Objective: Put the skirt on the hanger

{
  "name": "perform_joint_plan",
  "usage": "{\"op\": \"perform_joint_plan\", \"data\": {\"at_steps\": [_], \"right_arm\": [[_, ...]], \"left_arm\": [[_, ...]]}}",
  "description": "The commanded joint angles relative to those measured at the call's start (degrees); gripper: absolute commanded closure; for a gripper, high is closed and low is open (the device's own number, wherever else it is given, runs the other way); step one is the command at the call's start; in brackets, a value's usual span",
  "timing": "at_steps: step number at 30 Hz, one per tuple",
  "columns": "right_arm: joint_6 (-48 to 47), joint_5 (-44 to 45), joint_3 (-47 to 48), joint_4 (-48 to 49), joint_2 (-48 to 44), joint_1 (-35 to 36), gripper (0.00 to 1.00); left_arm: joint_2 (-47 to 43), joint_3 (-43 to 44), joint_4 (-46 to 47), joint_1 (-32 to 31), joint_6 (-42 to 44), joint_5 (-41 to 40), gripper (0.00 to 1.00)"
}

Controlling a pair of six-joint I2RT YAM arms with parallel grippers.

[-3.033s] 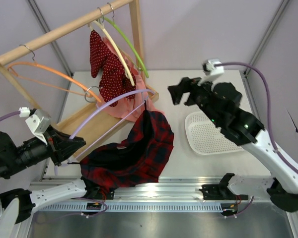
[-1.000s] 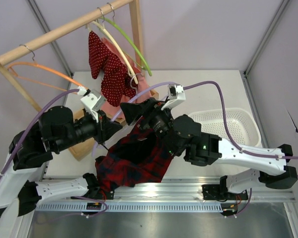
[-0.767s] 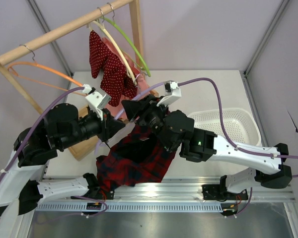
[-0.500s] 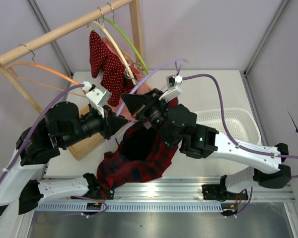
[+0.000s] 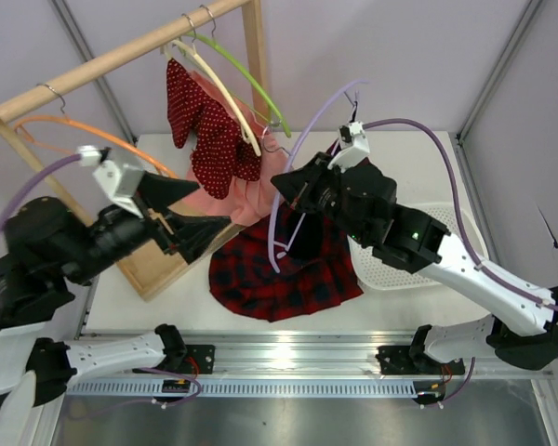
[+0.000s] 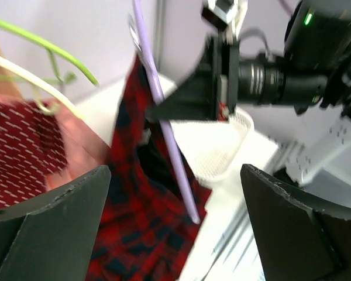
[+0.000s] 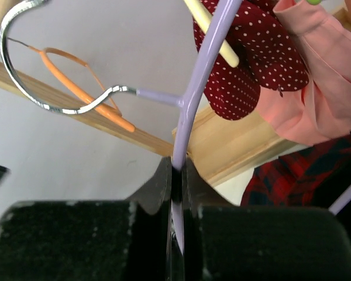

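One lavender hanger (image 7: pixel 207 52), seemingly carrying one tartan skirt (image 5: pixel 288 279), is clamped by the right gripper (image 7: pixel 176 170) beside the wooden rack (image 5: pixel 121 56); the left gripper (image 6: pixel 175 175) is spread wide, empty.

**Skirt mid-table, hanger standing over it**

The skirt (image 5: pixel 288 269) lies at the middle of the table (image 5: pixel 428 158). Its rear part rises along the hanger (image 5: pixel 309 125), which stands tilted above it, pinched in the right gripper (image 5: pixel 288 189). The basket (image 5: pixel 377 271) sits just right of the skirt (partly covered from above). The rack (image 5: pixel 121 56) stands behind and left, with garments (image 5: pixel 209 130) hanging on it. The left gripper (image 5: pixel 197 211) hovers left of the skirt, apart from it.
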Motion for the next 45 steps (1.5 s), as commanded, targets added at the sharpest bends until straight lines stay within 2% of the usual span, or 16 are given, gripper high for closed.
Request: {"op": "perform_joint_plan", "data": {"at_steps": [1,6,10,13,22,25,26,28,29,30,33,36,39,41,42,45], "right_arm": [[-2.6,-11.3,3.0,-2.3,-4.1,-1.7,1.00],[-0.4,-20.6,4.2,-6.1,-5.0,-4.6,1.00],[0.8,-21.4,3.5,-7.0,-7.0,-4.9,1.00],[1.3,-23.4,3.2,-6.4,-7.9,-5.0,1.00],[1.7,-30.1,5.5,-9.8,-8.0,-5.7,1.00],[2.2,-30.2,5.1,-9.6,-7.8,-5.6,1.00],[2.2,-30.0,5.1,-9.5,-7.8,-5.7,1.00],[2.2,-29.2,4.7,-9.6,-7.8,-5.7,1.00],[2.1,-28.6,4.6,-9.7,-7.9,-5.7,1.00],[2.2,-28.5,4.5,-9.6,-8.0,-5.7,1.00],[2.3,-28.6,4.8,-9.3,-7.8,-5.8,1.00],[2.0,-28.1,5.1,-9.8,-7.6,-5.8,1.00],[2.0,-26.3,5.3,-12.3,-7.1,-5.8,0.97],[2.0,-24.3,5.4,-15.3,-6.9,-5.8,0.89],[1.9,-24.1,5.3,-16.4,-6.9,-5.7,0.80],[1.8,-20.5,5.2,-19.5,-6.8,-4.7,0.71]], "left_arm": [[-0.5,3.0,5.8,-0.3,4.4,-3.1,0.00],[5.8,6.5,9.4,-0.2,7.2,-2.5,0.00],[12.1,10.4,11.5,-0.4,3.2,1.0,0.01],[15.9,11.1,12.2,-0.8,1.6,3.2,0.05],[17.9,10.6,14.6,-2.0,2.2,4.0,0.02],[19.9,12.7,13.6,-2.1,-0.3,1.0,0.14],[20.2,12.9,13.8,-2.2,-1.4,-1.0,0.28],[20.3,11.5,15.2,-2.8,-4.6,-3.5,0.45],[20.1,11.0,15.9,-3.7,-5.3,-6.6,0.58],[20.0,10.6,16.6,-4.4,-5.3,-8.6,0.64],[20.8,10.5,15.0,-6.4,-5.1,-13.1,0.72],[22.0,11.6,13.8,-8.2,-6.7,-16.8,1.00],[23.2,12.4,13.4,-10.6,-8.6,-23.4,1.00],[25.3,16.1,11.9,-12.3,-9.3,-29.1,1.00],[26.3,17.4,9.3,-12.8,-9.4,-31.0,1.00],[30.3,23.1,4.6,-13.7,-10.3,-37.3,1.00]]}}
